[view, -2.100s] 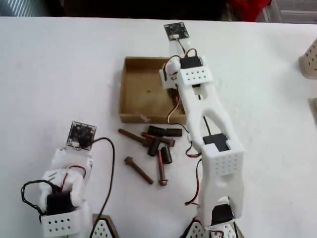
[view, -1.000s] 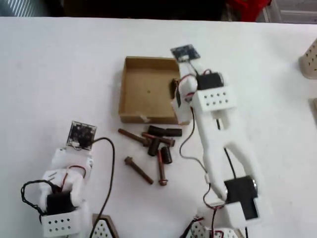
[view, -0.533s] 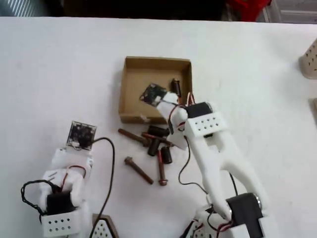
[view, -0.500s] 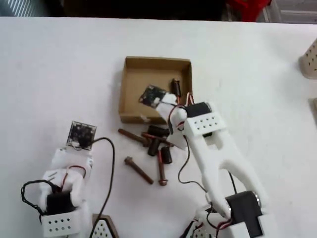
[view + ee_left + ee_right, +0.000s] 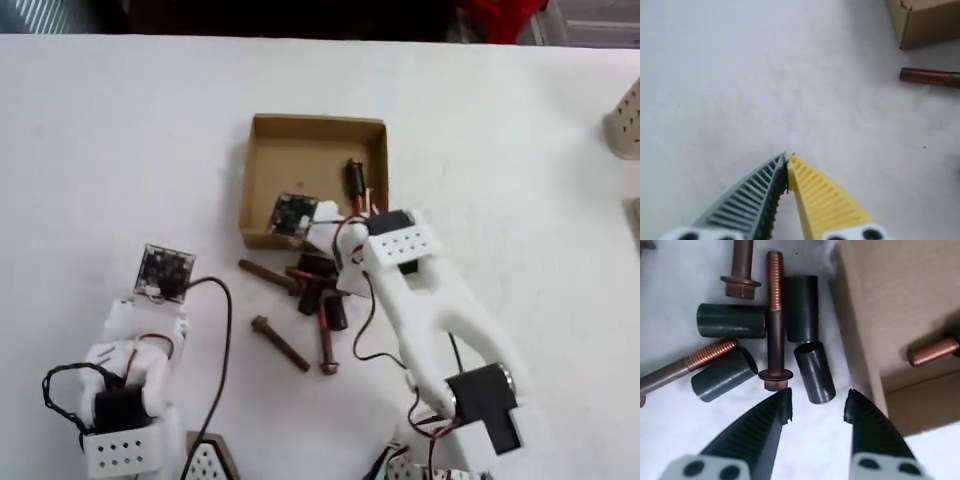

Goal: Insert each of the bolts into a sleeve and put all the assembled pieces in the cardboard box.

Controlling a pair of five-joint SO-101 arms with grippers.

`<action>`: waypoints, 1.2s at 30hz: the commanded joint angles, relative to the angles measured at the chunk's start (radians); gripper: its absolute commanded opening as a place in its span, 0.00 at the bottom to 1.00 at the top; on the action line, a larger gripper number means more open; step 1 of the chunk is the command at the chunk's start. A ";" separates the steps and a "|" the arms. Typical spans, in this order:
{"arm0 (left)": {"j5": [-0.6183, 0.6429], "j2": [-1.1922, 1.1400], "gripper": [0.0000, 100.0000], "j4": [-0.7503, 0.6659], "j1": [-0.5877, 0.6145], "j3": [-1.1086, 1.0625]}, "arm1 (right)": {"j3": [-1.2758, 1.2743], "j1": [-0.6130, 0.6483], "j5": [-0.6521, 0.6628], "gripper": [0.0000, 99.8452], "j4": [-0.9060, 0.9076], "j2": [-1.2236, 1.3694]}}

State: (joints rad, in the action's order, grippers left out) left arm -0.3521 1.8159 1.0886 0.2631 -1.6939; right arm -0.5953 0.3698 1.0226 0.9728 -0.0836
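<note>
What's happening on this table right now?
The right tool hangs open over a loose pile of copper-brown metal bolts and dark cylindrical sleeves beside the shallow brown cardboard box. One sleeved bolt already lies inside the box. The left tool is shut above the white table.

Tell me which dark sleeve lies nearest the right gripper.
The sleeve lying just ahead of the open right gripper, beside the outer wall of the cardboard box. The other three sleeves lie farther off, mixed in with the bolts.
</note>
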 commanded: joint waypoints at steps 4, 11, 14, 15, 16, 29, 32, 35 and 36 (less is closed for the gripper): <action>-0.011 0.012 0.02 0.003 0.004 0.002 | 0.012 0.015 0.103 0.16 -0.062 0.096; -0.011 0.012 0.02 0.003 0.002 0.002 | 0.012 0.012 0.138 0.16 -0.134 0.151; -0.011 0.012 0.02 0.003 0.002 0.002 | 0.009 0.016 0.138 0.16 -0.134 0.154; -0.011 0.012 0.02 0.003 0.002 0.002 | 0.008 0.021 0.138 0.16 -0.134 0.154; -0.011 0.012 0.02 0.003 0.002 0.002 | 0.005 0.031 0.141 0.16 -0.131 0.154; -0.011 0.012 0.02 0.003 0.007 0.002 | -0.037 0.010 0.078 0.02 -0.128 0.134; -0.011 0.012 0.02 0.003 0.007 0.002 | -0.060 -0.024 -0.057 0.02 -0.122 0.073; -0.011 0.012 0.02 0.003 0.007 0.002 | -0.097 -0.074 -0.186 0.02 -0.090 -0.021; -0.011 0.012 0.02 0.003 0.007 0.002 | -0.117 -0.102 -0.235 0.02 -0.076 -0.054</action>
State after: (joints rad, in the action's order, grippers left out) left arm -0.3521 1.8159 1.0886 0.2631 -1.6939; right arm -0.6874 0.3299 0.9122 0.8623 -0.0315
